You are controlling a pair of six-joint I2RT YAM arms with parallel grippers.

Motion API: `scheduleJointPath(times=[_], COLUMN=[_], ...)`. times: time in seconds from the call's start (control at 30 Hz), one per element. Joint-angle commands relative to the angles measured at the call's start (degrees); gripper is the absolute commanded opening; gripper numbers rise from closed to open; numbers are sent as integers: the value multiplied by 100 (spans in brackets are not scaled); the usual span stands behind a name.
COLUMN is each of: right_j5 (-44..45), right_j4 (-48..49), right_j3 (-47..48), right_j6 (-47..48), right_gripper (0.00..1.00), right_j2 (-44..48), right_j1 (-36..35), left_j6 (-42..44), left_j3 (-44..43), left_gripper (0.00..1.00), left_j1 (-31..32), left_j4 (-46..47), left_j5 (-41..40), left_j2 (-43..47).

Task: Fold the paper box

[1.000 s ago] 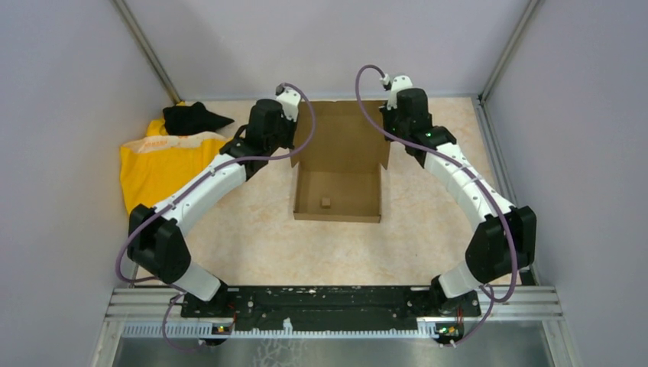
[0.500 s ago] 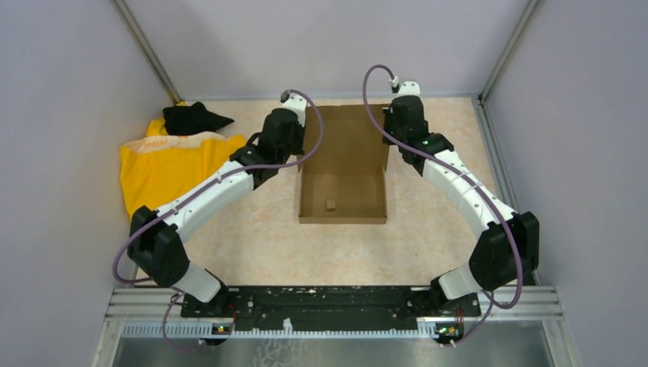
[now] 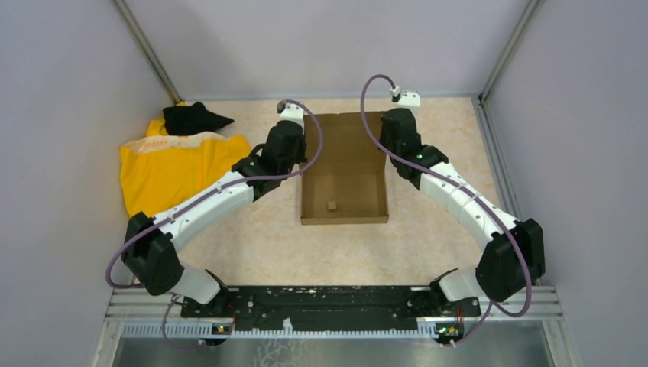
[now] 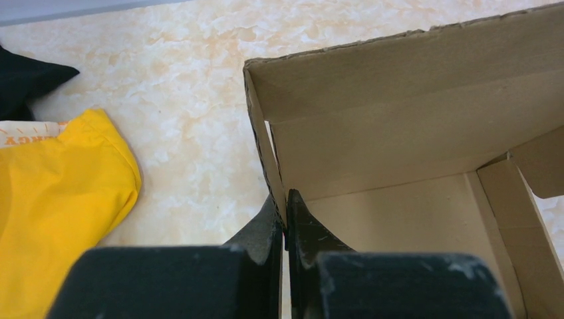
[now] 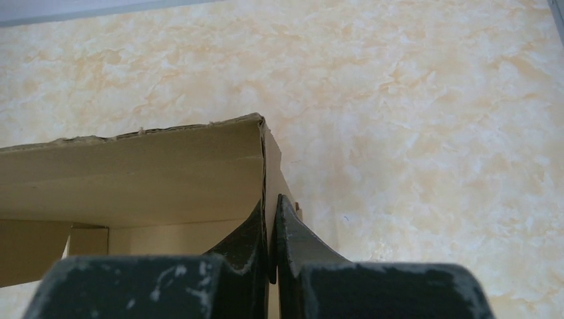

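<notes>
The paper box (image 3: 345,145) sits mid-table, between the two arms. Its tray is formed and open to the ceiling, and its lid stands up at the far side.

The left gripper (image 4: 286,219) has its jaws pinched nearly together on the thin edge of the lid's left side flap (image 4: 265,156). The right gripper (image 5: 269,226) is doing the same on the right side flap (image 5: 269,166), clamped tight on one layer of cardboard.

What could go wrong:

- **Thin grip:** Both holds are at the very edge of the flaps. A quick swing towards the tray could pull the cardboard out of one pinch.
- **Uneven arms:** If one arm leads the other, the lid would likely twist and crease off its fold line.
- **Flaps outside the walls:** The flaps need to go inside the tray walls. Left splayed outward, they'd ride over the walls and jam.
- **Box sliding:** Nothing pins the box down, so a hard push could slide it across the table (image 3: 252,237).
- **Loose scrap:** A small cardboard scrap (image 3: 331,205) lies in the tray and would get shut inside.

The yellow cloth (image 3: 172,164) is well clear on the left.
</notes>
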State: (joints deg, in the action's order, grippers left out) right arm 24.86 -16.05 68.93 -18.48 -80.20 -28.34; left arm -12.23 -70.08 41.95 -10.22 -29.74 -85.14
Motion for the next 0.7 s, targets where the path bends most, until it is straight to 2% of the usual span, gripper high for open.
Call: scheduleJointPath(times=[0.0, 0.67], right_j5=[-493, -170], right_j4=[477, 878], right_j3=[-329, -1215], right_j6=[-538, -780], right_gripper=[0, 0], right_j2=[318, 895], right_j1=[-437, -671], left_j6=[-331, -543], left_j3=[309, 950], left_gripper=[0, 0], left_j1=[363, 857], left_j4=[71, 354], left_j5=[533, 52], left_j2=[77, 451])
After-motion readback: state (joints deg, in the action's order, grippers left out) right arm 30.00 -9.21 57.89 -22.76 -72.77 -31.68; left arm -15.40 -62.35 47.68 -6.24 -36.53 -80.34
